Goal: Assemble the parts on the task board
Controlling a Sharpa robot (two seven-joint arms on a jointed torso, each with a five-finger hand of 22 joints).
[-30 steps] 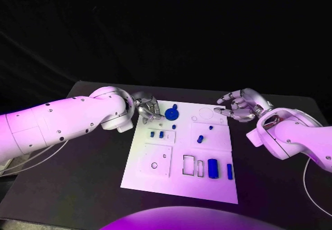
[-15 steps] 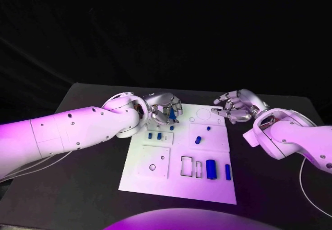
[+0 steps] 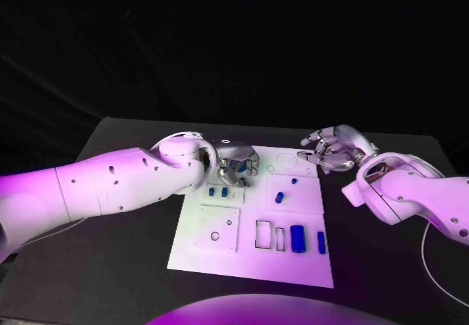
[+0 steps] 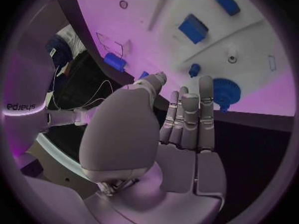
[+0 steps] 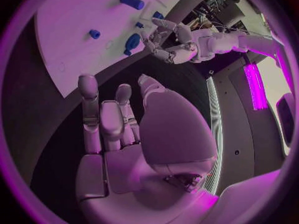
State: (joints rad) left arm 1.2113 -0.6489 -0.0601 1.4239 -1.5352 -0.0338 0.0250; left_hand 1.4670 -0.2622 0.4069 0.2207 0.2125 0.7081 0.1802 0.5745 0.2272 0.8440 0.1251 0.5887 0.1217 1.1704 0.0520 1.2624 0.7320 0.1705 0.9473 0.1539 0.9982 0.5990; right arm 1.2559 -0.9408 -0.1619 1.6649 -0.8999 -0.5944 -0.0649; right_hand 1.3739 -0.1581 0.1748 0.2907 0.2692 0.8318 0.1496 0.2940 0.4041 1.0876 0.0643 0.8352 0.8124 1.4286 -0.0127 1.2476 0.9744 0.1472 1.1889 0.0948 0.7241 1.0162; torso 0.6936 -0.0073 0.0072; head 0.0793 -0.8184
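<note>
Hovering over the far left corner of the task board (image 3: pixel 220 233), the left hand (image 3: pixel 234 164), fingers apart and holding nothing. Appearing in the left wrist view beyond the fingertips (image 4: pixel 206 79), a blue toothed wheel part (image 4: pixel 224 93) lying flat there. Waiting off the far right corner, the right hand (image 3: pixel 335 151), loosely curled, empty. Lying lengthwise near the front right, two blue bars (image 3: pixel 297 240).

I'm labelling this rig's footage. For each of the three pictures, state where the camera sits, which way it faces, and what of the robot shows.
Head view: on the robot's head, looking down at the task board; both arms come in, left hand, right hand.
Left wrist view: behind the left hand, facing the board and blue gear.
Right wrist view: behind the right hand, facing the board and the left hand.
Shared: all three show the board.
</note>
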